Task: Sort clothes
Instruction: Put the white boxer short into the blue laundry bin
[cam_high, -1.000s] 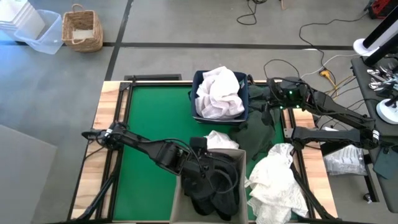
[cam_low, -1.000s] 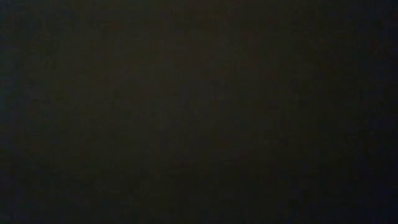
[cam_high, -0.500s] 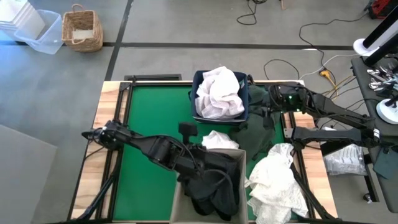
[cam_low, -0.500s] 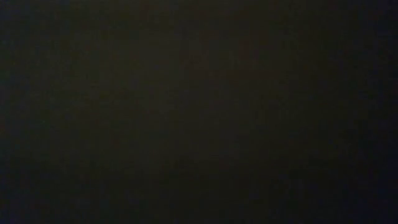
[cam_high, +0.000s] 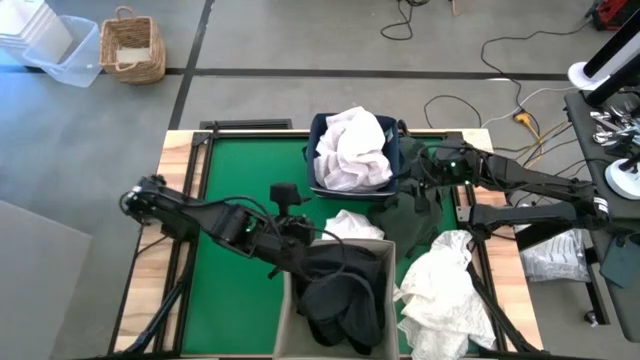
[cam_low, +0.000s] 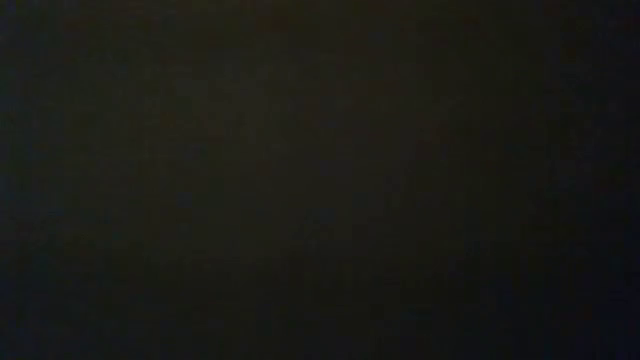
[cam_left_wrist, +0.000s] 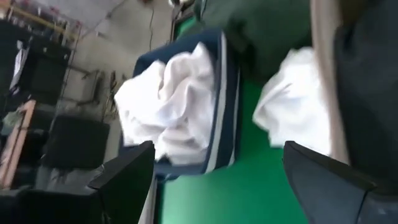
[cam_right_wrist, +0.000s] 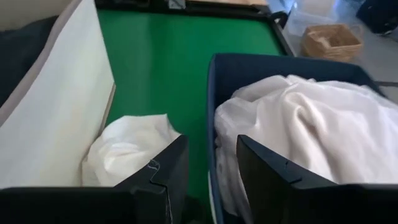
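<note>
Green matting covers the worktop (cam_high: 235, 170), framed by bare wood at its edges. At the far middle stands the navy bin (cam_high: 355, 152), heaped with a crumpled white garment (cam_high: 350, 145); the left wrist view shows the same white heap (cam_left_wrist: 165, 102) rising above the bin's rim (cam_left_wrist: 224, 99). At the near edge stands the beige fabric bin (cam_high: 335, 295), holding black clothes (cam_high: 340, 290) that fill most of it. Between the two bins lies a small white garment (cam_high: 350, 223) on the green, touching the beige bin's far wall; it shows in the right wrist view (cam_right_wrist: 127, 149) just beside that pale wall (cam_right_wrist: 59, 106). A dark green garment (cam_high: 420, 215) sprawls to the right of the navy bin, and a large wrinkled white garment (cam_high: 445, 290) lies at the near right, hanging over the worktop's edge.

The left tool (cam_high: 285, 195) sits over the green matting just left of the small white garment, near the beige bin's far left corner. Its fingers (cam_left_wrist: 127, 171) stand wide apart with nothing between them. The right tool (cam_high: 420, 172) hovers beside the navy bin's right wall, above the dark green garment. Its fingers (cam_right_wrist: 165, 165) are parted by a narrow gap and hold nothing.

The low view is wholly dark.
</note>
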